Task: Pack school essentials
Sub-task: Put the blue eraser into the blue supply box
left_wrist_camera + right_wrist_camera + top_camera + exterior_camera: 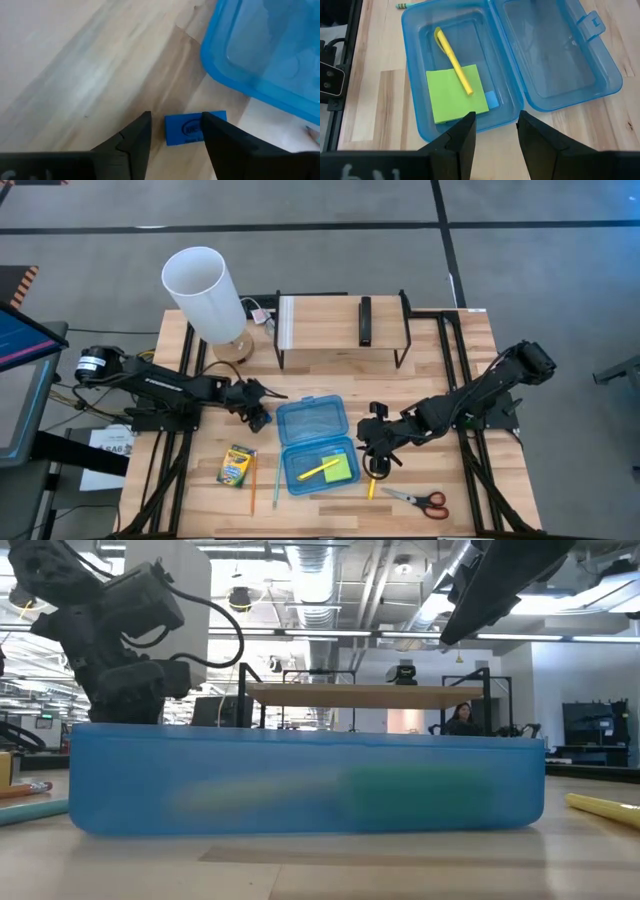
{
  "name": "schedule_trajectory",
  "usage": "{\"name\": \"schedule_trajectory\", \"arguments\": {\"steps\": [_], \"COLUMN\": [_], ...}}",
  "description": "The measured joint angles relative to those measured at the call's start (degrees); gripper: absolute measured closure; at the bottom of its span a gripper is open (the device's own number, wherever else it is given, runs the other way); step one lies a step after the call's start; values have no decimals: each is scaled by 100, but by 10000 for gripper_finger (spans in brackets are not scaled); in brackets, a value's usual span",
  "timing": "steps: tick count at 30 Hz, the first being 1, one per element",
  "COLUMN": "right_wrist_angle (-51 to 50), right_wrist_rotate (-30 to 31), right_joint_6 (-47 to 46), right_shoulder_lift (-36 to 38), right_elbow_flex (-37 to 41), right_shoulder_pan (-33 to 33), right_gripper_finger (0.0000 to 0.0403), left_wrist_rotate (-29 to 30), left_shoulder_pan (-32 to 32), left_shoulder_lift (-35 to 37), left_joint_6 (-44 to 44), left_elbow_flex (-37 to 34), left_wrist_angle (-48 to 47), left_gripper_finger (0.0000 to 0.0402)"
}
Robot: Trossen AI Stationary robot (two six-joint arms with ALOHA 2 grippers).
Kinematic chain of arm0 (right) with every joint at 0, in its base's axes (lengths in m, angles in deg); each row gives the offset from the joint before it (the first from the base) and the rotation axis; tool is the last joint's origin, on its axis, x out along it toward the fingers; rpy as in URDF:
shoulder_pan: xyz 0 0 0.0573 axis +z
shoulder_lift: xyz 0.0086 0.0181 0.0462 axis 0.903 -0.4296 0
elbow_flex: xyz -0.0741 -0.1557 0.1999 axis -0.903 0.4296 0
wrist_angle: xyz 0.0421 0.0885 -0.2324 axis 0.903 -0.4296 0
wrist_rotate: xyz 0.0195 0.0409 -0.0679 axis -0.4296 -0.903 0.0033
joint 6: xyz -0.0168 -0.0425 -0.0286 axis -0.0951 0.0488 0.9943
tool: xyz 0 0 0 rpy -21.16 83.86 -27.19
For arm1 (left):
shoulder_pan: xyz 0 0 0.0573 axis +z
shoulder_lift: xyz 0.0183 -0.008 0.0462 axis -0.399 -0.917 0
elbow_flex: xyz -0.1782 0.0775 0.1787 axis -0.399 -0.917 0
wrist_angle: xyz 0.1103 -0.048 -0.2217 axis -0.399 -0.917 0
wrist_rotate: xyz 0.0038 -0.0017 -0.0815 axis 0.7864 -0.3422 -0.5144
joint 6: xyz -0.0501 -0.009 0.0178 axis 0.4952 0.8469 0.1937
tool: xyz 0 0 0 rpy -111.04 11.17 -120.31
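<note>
The open blue translucent case point(315, 442) lies mid-table, its base holding a lime-green sticky-note pad point(457, 95), a yellow pen point(452, 60) and a small light-blue piece point(491, 100). My left gripper point(176, 116) is open, low over a small blue eraser point(184, 130) that lies flat on the table left of the case lid point(265, 55). My right gripper point(496, 116) is open, hovering at the case's right side. The crayon box point(237, 465), two pencils point(253, 492), a yellow pencil point(371, 485) and the red-handled scissors point(420, 499) lie on the table. My left gripper comes at the blue eraser from above. One finger point(220, 135) stands in front of one end of it and the other stands just off the opposite end point(167, 131). Whether either finger touches the eraser, I cannot tell.
A white cylinder lamp point(205, 290) stands at the far left, next to a wire rack with a wooden shelf point(340, 330) at the far edge. Dark frame rails run along both table sides. Bare wood lies near the front edge between the pencils and the scissors.
</note>
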State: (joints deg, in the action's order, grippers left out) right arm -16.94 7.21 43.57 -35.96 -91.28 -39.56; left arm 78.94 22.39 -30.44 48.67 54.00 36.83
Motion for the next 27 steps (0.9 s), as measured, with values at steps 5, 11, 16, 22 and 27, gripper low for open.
{"name": "schedule_trajectory", "arguments": {"steps": [5,11,16,22,27], "right_wrist_angle": [2,0,2,0,-11], "right_wrist_rotate": [-1,-3,-4,-4,-4], "right_joint_6": [0,0,0,0,0], "right_shoulder_lift": [0,0,0,0,0], "right_elbow_flex": [0,0,0,0,2], "right_shoulder_pan": [0,2,2,2,2], "right_gripper_finger": [240,240,242,239,241], "left_wrist_rotate": [-101,-82,-16,-99,-107], "left_shoulder_pan": [-4,-9,-9,-9,-7], "left_shoulder_lift": [-10,-27,-149,-534,-691], "left_joint_6": [-103,-162,-143,-163,-189], "left_elbow_flex": [294,451,473,495,508], "left_wrist_angle": [-528,-799,-694,-205,-75], "left_gripper_finger": [215,207,207,207,224]}}
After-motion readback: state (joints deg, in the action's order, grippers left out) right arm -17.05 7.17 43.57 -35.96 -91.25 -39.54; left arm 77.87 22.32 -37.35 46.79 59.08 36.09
